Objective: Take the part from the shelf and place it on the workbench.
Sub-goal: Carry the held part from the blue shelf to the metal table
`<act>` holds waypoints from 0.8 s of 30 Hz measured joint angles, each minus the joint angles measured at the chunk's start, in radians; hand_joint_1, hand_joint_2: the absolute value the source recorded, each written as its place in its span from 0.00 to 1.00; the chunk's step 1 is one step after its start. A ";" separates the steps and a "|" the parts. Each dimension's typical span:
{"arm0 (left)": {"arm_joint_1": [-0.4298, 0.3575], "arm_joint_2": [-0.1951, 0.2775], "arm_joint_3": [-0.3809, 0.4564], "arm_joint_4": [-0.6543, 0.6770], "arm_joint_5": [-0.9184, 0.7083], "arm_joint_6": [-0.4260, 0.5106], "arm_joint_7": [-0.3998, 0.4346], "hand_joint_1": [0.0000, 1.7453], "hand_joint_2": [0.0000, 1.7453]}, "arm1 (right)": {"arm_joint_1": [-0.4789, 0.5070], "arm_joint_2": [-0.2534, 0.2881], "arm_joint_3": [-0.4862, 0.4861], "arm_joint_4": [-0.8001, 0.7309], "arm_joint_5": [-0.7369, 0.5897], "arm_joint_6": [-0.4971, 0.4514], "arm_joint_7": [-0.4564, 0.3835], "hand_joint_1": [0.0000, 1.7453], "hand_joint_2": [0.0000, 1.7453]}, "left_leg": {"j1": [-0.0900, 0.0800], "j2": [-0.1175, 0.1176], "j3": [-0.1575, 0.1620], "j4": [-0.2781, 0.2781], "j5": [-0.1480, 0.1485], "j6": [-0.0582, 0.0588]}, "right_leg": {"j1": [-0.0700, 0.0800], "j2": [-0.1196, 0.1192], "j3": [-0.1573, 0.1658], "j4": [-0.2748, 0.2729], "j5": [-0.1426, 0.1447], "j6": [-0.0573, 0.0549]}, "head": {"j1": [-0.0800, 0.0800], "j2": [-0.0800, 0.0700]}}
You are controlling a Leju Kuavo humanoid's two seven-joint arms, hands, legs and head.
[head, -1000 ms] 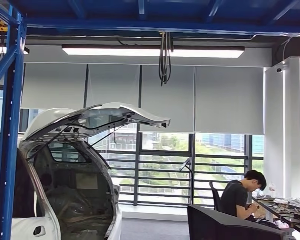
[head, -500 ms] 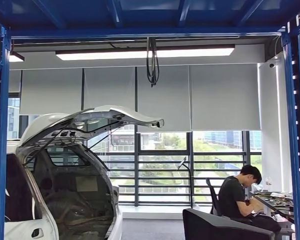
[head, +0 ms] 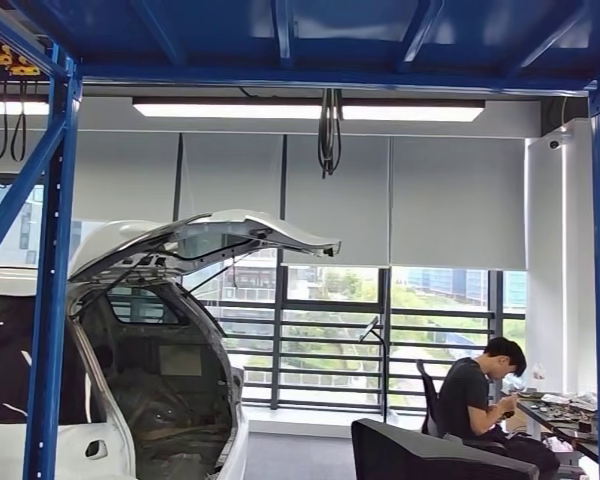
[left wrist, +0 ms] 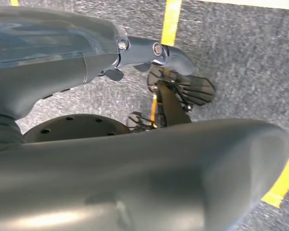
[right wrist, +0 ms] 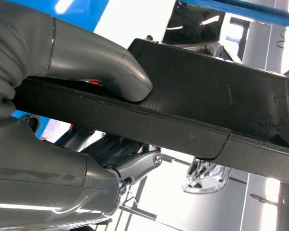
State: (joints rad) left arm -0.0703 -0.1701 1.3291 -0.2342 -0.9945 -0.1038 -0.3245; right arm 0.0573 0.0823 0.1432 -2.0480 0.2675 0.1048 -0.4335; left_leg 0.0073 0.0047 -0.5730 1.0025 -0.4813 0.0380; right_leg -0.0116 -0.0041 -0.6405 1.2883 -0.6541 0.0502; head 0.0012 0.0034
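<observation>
The right robot hand [right wrist: 63, 125] grips the part [right wrist: 216, 101], a long black panel with a fine textured face and a stepped edge. The thick grey thumb [right wrist: 110, 72] lies flat on its upper face and the darker fingers close from the underside, so the hold sits at one end and most of the length reaches out past the hand. The part is therefore off the shelf and carried in the air, not yet on any surface.

The left robot hand [left wrist: 164, 53] hangs over grey floor [left wrist: 237, 53] marked with yellow lines [left wrist: 171, 21]; its fingers stretch out with nothing between them, though the blur makes the exact spread hard to read.

The panel looks like rigid moulded plastic, probably light for its length, and its textured skin should resist slipping. Held at one end, it will likely lever against the thumb, so a hold nearer the middle, or support from the left robot hand, would steady it.

Ahead, the head view shows blue shelf uprights [head: 52, 280], a white car with its tailgate raised [head: 206, 235], and a seated person [head: 474, 395] at a cluttered desk [head: 565, 410].
</observation>
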 joint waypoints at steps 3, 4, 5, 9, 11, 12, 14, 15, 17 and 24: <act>0.000 0.000 0.000 0.000 -0.002 0.000 0.005 0.00 1.00 | -0.012 -0.002 0.005 0.001 -0.004 0.002 -0.001 1.00 1.00 | -0.004 -0.001 -0.025 0.007 0.019 -0.005 | 0.004 0.002 0.132 -0.189 0.080 -0.013 | 0.000 0.000; 0.000 -0.001 0.000 0.000 -0.003 0.001 0.005 0.00 1.00 | -0.017 -0.003 0.008 0.001 -0.006 0.003 -0.002 1.00 1.00 | -0.005 -0.001 -0.030 0.008 0.025 -0.009 | 0.007 0.003 0.174 -0.260 0.090 -0.020 | 0.000 0.000; 0.000 -0.001 0.000 0.000 -0.006 0.002 0.007 0.00 1.00 | -0.021 -0.003 0.010 0.001 -0.007 0.005 -0.003 1.00 1.00 | -0.005 -0.001 -0.033 0.007 0.033 -0.014 | 0.010 0.004 0.199 -0.307 0.093 -0.026 | 0.000 0.000; 0.003 -0.001 0.000 0.000 -0.021 0.008 0.018 0.00 1.00 | -0.030 -0.003 0.023 0.001 -0.014 0.010 -0.005 1.00 1.00 | -0.003 -0.004 -0.050 0.011 0.034 -0.038 | 0.010 0.001 0.191 -0.344 0.115 -0.049 | 0.000 0.000; 0.005 -0.001 0.000 0.000 -0.023 0.011 0.020 0.00 1.00 | -0.032 -0.003 0.029 0.004 -0.018 0.012 -0.006 1.00 1.00 | -0.002 -0.006 -0.074 0.082 -0.051 -0.045 | 0.004 -0.004 0.166 -0.347 0.138 -0.059 | 0.001 0.000; 0.005 0.000 0.000 0.000 -0.024 0.012 0.020 0.00 1.00 | -0.032 -0.003 0.031 0.005 -0.020 0.013 -0.006 1.00 1.00 | -0.001 -0.006 -0.089 0.145 -0.102 -0.049 | 0.005 -0.005 0.149 -0.344 0.148 -0.062 | 0.001 0.000; 0.004 0.002 0.000 0.000 -0.025 0.013 0.018 0.00 1.00 | -0.033 -0.003 0.032 0.010 -0.024 0.016 -0.007 1.00 1.00 | 0.001 -0.006 -0.104 0.261 -0.153 -0.054 | 0.005 -0.008 0.115 -0.332 0.166 -0.062 | 0.001 0.000; 0.004 0.004 0.000 0.000 -0.025 0.014 0.018 0.00 1.00 | -0.033 -0.003 0.033 0.012 -0.026 0.017 -0.007 1.00 1.00 | 0.002 -0.006 -0.095 0.285 -0.143 -0.056 | 0.005 -0.010 0.097 -0.325 0.174 -0.061 | 0.001 0.000; 0.004 0.008 0.000 0.000 -0.025 0.017 0.014 0.00 1.00 | -0.034 -0.003 0.036 0.014 -0.030 0.019 -0.009 1.00 1.00 | 0.005 -0.006 -0.032 0.228 -0.087 -0.057 | 0.005 -0.010 0.062 -0.307 0.187 -0.056 | 0.001 0.000; 0.002 0.021 0.000 -0.003 -0.025 0.021 -0.010 0.00 1.00 | -0.033 0.006 0.037 0.015 -0.052 0.022 -0.021 1.00 1.00 | 0.002 -0.005 0.107 -0.018 -0.078 -0.021 | 0.006 -0.008 0.004 -0.266 0.210 -0.018 | 0.000 0.000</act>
State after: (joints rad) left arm -0.0682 -0.1488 1.3289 -0.2368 -1.0198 -0.0828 -0.3350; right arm 0.0239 0.0880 0.1797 -2.0335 0.2156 0.1264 -0.4549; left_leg 0.0095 -0.0005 -0.4661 0.9842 -0.5592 0.0172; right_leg -0.0056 -0.0118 -0.6366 1.0227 -0.4444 0.0325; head 0.0016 0.0035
